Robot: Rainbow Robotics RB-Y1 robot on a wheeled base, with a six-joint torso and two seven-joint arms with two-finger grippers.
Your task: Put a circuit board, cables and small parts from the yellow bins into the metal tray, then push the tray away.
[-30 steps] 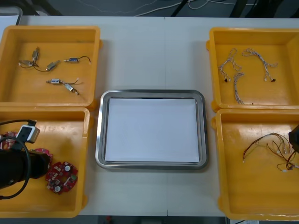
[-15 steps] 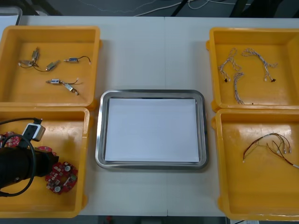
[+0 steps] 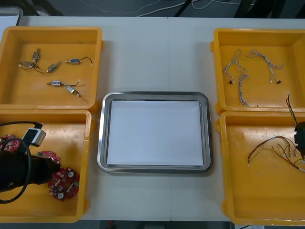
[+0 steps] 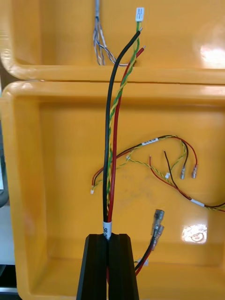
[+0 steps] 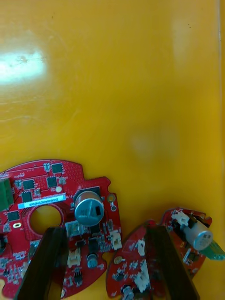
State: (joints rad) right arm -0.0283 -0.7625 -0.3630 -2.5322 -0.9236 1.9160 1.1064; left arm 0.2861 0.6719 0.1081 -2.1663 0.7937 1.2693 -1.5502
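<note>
A cable, black, red and a yellow-green twist bundled together, is pinched between the fingers of the right gripper, which press onto it with barely a gap. Its long axis runs straight out from the fingertips, over the near-right bin. Its white-tagged end shows over the far-right bin, pointing toward the twisted cables there. From the front the cable is a thin dark line rising from the right gripper, at the table's right edge, toward the far side. Loose cables lie curled on the bin floor beneath it.

The left gripper hangs low in the near-left bin with its jaws spread. Each finger is over one of two boards that lie flat, just beside each other. From the front the left gripper reaches in from the left edge, with the boards at its tip.

Between the bins lies the tray, white inside, its long side running across the table. The far-left bin holds scattered parts.

The table is light, with a thin seam running from its far edge down to the tray. Beyond that edge is a dark floor crossed by white cords.
</note>
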